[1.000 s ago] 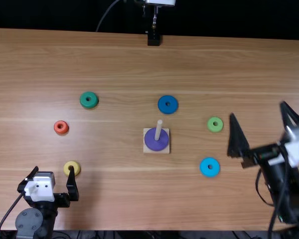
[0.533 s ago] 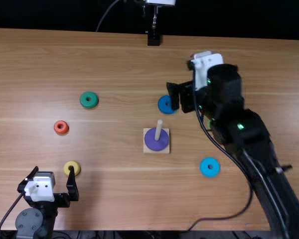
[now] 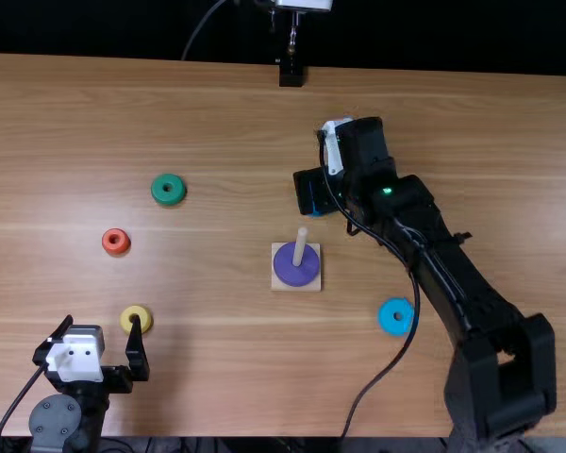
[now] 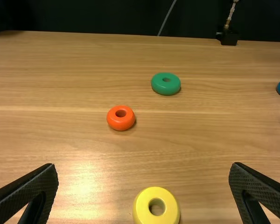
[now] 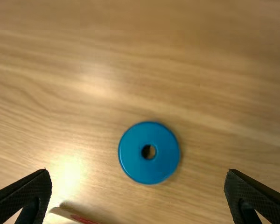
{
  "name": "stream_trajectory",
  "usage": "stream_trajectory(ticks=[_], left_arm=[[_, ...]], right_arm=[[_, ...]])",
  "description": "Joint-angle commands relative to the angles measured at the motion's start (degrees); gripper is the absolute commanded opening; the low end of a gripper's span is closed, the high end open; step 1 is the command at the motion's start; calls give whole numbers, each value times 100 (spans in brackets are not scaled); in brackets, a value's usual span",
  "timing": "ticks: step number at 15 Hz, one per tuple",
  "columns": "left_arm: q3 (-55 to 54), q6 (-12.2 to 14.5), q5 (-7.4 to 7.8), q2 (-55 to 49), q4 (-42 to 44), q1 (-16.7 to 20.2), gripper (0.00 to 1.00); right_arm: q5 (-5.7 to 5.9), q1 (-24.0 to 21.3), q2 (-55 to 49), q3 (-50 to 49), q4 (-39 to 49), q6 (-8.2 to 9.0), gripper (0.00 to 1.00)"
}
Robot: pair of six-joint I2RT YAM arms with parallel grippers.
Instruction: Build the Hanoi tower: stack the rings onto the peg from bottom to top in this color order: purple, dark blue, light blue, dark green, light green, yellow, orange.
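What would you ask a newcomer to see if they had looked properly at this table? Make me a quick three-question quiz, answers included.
1. True or false: the purple ring is on the peg.
2. Which ring is nearest the right end effector? (a) orange (b) dark blue (c) yellow
3. Fill in one word, open or shut: the left end effector is ____.

Key: 1. true; 2. b; 3. open

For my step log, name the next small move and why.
Probably lower the right end effector toward the dark blue ring: its fingers are open above that ring, and the purple ring sits on the peg, so dark blue follows.
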Motion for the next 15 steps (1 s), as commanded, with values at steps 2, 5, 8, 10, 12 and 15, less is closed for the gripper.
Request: stream_trajectory(ticks=[2, 5, 8, 10, 12, 15], left_arm=[[-600, 48, 54, -62, -445, 29, 100], [-600, 48, 54, -62, -445, 29, 100], [-600, 48, 54, -62, -445, 29, 100], [-600, 48, 54, -62, -445, 29, 100], [-600, 48, 54, -62, -445, 29, 100], [-600, 48, 54, -62, -445, 29, 100]], right_arm=[[33, -17, 450, 439, 21, 71, 100], [54, -17, 766, 580, 10, 71, 100], [65, -17, 1144, 641, -32, 71, 100], [75, -8, 1241, 668, -64, 71, 100], [276, -8, 1355, 729, -53, 60, 100], [297, -8, 1592, 1037, -116, 60, 100]])
